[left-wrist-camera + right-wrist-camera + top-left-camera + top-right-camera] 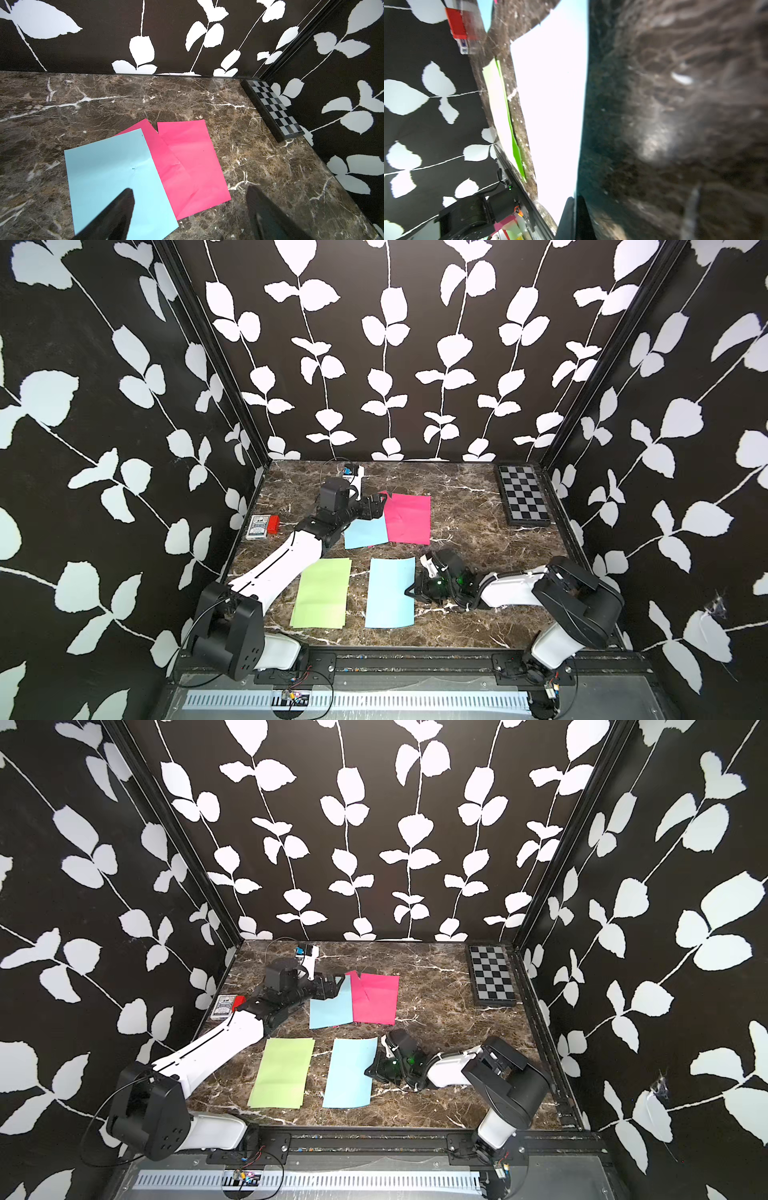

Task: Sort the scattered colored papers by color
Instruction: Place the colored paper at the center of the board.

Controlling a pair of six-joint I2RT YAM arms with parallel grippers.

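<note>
At the front of the dark marble desk (pixel 478 531) lies a flat light green paper rectangle (pixel 322 593), and just beside it the near light blue paper sheet (pixel 390 593). The right hand (pixel 410 591) sits at that sheet's edge with its fingers (pixel 566 218) together. In the right wrist view the edge seems to run in between them, so I judge it pinched. Farther back, the left hand (pixel 189 189) hovers with its fingers (pixel 122 207) wide apart, holding nothing. It is above the far light blue paper sheet (pixel 112 166), which overlaps two magenta pink paper sheets (pixel 191 158).

The step in hand looks like bringing the far blue forward to its match. To do it well, the left hand should come down on the blue's free side, away from the overlap, so that only one sheet is caught. It should then carry the sheet low and slowly so the pinks are not dragged along.

The green shows a doubled edge, but the number of sheets there cannot be told. The right wrist view washes the near blue out to white and blurs the desk. In both top views the right hand's contact is too small to confirm, and the left arm covers a corner of the far blue. The lower pink is partly buried. A small white-and-blue thing (pixel 353 472) at the back is too small to name.
</note>
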